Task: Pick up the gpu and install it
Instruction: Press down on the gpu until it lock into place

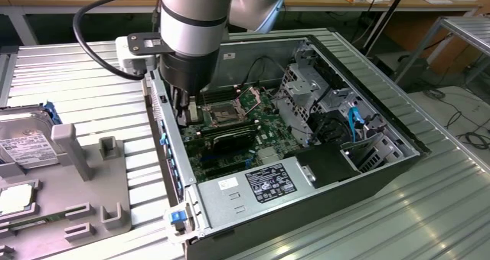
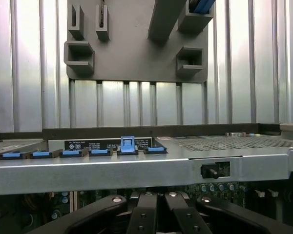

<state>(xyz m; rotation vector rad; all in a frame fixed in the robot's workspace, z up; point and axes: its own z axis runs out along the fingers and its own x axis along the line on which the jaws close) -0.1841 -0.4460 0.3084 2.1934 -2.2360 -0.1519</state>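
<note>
Hand (image 1: 183, 117), closed, hangs just beside the gpu (image 1: 229, 138).

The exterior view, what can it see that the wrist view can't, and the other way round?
The exterior view alone shows the silver labelled hard drive, the square processor socket, the blue cables and the robot's grey arm reaching into the case. The wrist view alone shows the shut black pincer close up. Both show the open black computer case, the grey plastic parts holder and the ribbed metal table.
</note>
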